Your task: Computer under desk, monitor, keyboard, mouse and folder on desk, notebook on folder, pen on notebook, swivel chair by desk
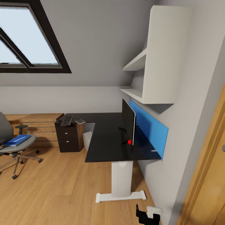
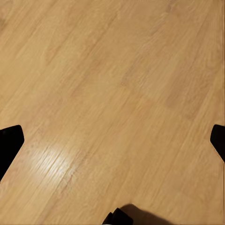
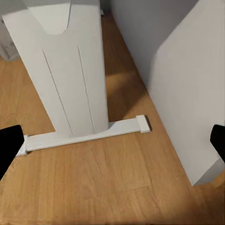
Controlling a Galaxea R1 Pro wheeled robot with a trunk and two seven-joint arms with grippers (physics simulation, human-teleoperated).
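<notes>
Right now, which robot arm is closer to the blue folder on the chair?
Left, probably. The folder lies on the swivel chair at the head view's left; the right end effector is low by the desk leg.

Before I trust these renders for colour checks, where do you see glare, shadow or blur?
Head view: bright skylight washes out; the desk top is near-featureless black, with soft shadow under the wall shelf. Left wrist view: a pale sheen on the wooden floor, grain slightly soft. Right wrist view: the desk leg shades the floor by the wall.
</notes>
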